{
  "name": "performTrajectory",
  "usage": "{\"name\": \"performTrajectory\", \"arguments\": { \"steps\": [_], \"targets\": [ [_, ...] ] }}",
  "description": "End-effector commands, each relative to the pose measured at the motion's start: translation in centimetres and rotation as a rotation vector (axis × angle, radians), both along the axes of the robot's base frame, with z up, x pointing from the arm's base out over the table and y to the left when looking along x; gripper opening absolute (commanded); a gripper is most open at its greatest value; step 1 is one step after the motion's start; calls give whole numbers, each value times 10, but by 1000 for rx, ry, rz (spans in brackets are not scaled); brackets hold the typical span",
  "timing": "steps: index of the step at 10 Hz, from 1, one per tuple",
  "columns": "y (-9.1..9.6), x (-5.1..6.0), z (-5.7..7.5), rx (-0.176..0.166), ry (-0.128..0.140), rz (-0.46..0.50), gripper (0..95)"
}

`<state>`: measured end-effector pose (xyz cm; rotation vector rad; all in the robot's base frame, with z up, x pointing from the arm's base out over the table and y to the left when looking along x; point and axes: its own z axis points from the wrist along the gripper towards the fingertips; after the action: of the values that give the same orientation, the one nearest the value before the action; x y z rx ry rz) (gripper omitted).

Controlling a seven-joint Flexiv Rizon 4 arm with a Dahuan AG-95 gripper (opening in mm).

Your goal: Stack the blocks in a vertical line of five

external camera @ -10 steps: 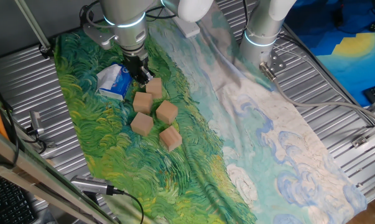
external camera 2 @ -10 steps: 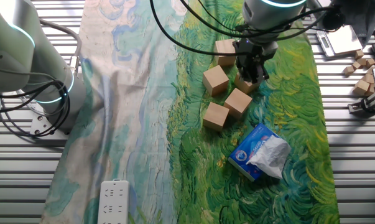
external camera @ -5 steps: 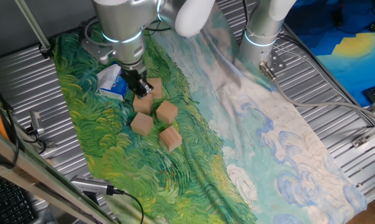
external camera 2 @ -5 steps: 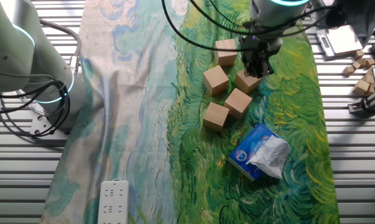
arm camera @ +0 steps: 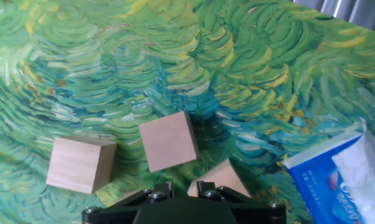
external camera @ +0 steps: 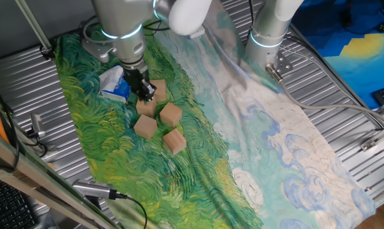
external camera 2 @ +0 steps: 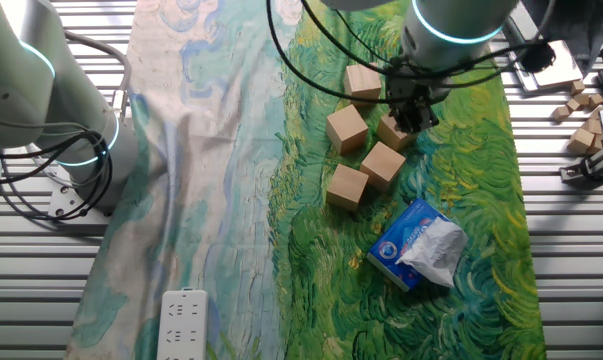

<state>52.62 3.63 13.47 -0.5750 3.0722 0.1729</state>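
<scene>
My gripper (external camera 2: 411, 115) hangs low over the block cluster (external camera 2: 366, 140), directly above one tan block (external camera 2: 393, 132); the fingers are slightly open. All five blocks sit unstacked on the green cloth (external camera: 102, 140), tissue packet (external camera 2: 417, 243) nearby. To grip well: centre the fingers on opp. faces, square to the edges, w/o nudging neighbours.

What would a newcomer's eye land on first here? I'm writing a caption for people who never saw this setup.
Probably the swirling green painted cloth covering the table, with five tan wooden blocks clustered loose on it, none stacked. Next, the gripper lowered over the block at the cluster's edge, and the blue-and-white packet beside them.
</scene>
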Motion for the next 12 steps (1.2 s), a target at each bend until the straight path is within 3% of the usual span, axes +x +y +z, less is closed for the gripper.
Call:
{"name": "performTrajectory", "arguments": {
  "steps": [1, 3, 5, 6, 7, 12],
  "targets": [
    [0, -3, 1, -75, -14, 6, 190],
    [0, -3, 0, -117, -4, 5, 190],
    [5, 0, -14, -117, -7, -11, 190],
    [7, 3, -18, -113, -5, -16, 0],
    [10, 8, -20, -113, -5, -14, 190],
    [20, 23, -36, -109, -11, -18, 190]
  ]
}}
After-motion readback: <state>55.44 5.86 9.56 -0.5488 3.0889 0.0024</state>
